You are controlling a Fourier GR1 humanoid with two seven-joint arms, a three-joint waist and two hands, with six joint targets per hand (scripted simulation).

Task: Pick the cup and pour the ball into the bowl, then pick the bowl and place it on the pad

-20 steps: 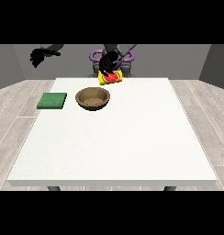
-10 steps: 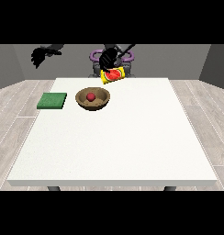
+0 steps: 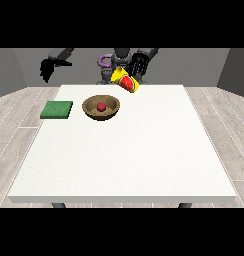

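A brown bowl point(image 3: 101, 108) stands on the white table point(image 3: 124, 150), left of centre near the far edge. A red ball point(image 3: 101, 106) lies inside it. Above the far edge, right of the bowl, the hand at the view's right point(image 3: 137, 64) is curled round a yellow cup point(image 3: 125, 82) with a red patch, and the cup is tilted. A green square pad point(image 3: 57, 110) lies flat at the table's left edge, beside the bowl. The hand at the view's left point(image 3: 47, 67) hangs raised beyond the table's far left corner, holding nothing, its fingers pointing down.
The robot's torso point(image 3: 116, 62) stands behind the far edge. Grey plank floor surrounds the table. The near and right parts of the tabletop bear no objects.
The ball went from the tilted cup into the bowl. The hand holding the cup has since moved right and slightly up, away from the bowl. The other hand drifted a little right and down.
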